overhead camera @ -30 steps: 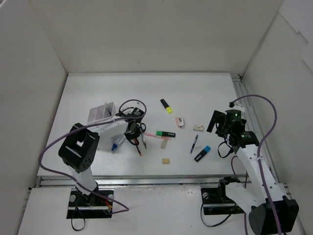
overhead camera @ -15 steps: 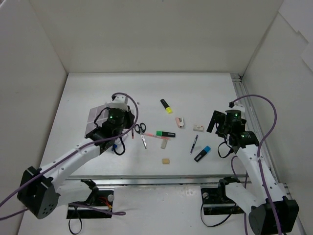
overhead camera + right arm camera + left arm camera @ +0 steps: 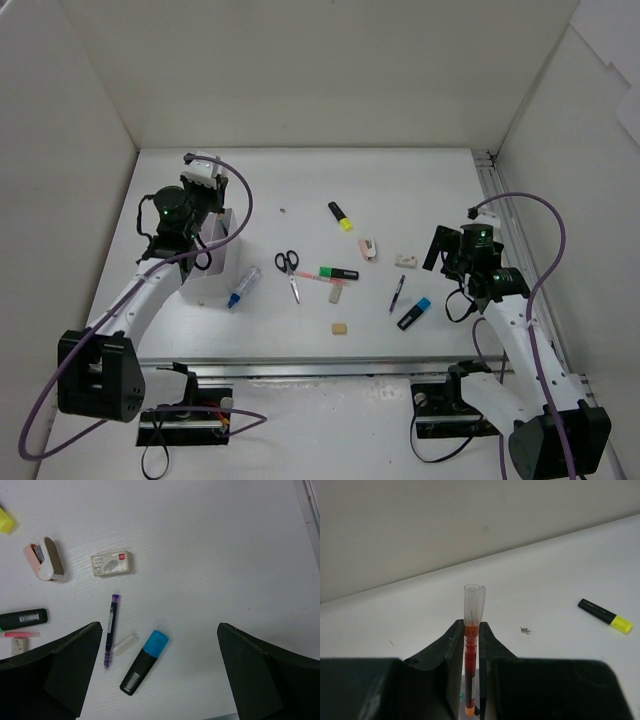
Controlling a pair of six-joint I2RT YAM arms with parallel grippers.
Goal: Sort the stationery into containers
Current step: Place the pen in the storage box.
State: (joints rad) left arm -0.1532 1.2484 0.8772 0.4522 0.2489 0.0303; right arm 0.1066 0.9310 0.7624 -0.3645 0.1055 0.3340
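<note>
My left gripper (image 3: 471, 625) is shut on a red pen (image 3: 471, 647) with a clear cap, held lengthwise between the fingers. In the top view this gripper (image 3: 192, 240) hangs over the white container (image 3: 218, 266) at the table's left. Across the middle lie scissors (image 3: 288, 268), a green highlighter (image 3: 338, 272), a yellow highlighter (image 3: 340, 215), a pink-white mini stapler (image 3: 369, 249) and erasers (image 3: 340, 327). My right gripper (image 3: 159, 626) stands open above a blue highlighter (image 3: 144, 662) and a purple pen (image 3: 109, 630). A white box of staples lies beyond them.
A blue-tipped item (image 3: 242, 288) lies just right of the container. A loose clear pen cap (image 3: 125, 643) rests between the purple pen and the blue highlighter. White walls enclose the table on three sides, and a metal rail (image 3: 492, 190) runs along the right edge.
My left arm has swung from the scissors in the middle to the left and back, carrying the red pen over the container. The right arm has not moved.
</note>
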